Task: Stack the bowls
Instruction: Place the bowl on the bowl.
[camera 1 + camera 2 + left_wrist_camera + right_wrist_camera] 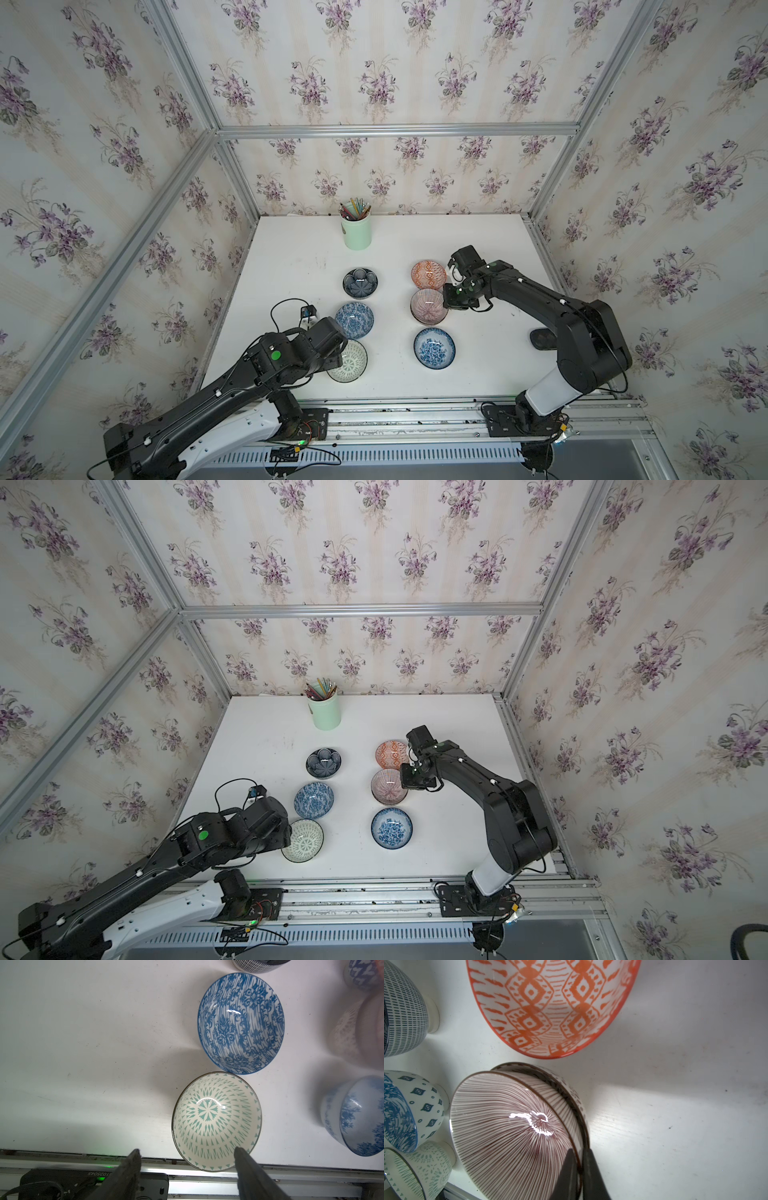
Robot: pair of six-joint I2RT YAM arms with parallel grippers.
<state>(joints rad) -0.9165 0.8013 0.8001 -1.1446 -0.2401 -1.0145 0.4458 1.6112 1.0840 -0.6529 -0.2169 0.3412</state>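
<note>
Six bowls show in both top views, in two rows on the white table (291, 291). The mauve lined bowl (429, 306) (508, 1126) rests tilted inside a white patterned bowl (572, 1093). My right gripper (579, 1159) (446, 299) is shut on the mauve bowl's rim, one finger inside and one outside. Behind it is the orange bowl (428, 274) (550, 1001). My left gripper (187, 1152) is open at the near edge of the white lattice bowl (216, 1120) (349, 360). One of its fingers is over that bowl's inside, the other over the table edge.
A dark navy bowl (360, 283) and a blue-white floral bowl (354, 319) (241, 1022) stand behind the lattice bowl, and another floral bowl (434, 348) is at the front right. A mint cup of pencils (356, 230) stands at the back. Metal rails (415, 415) edge the front.
</note>
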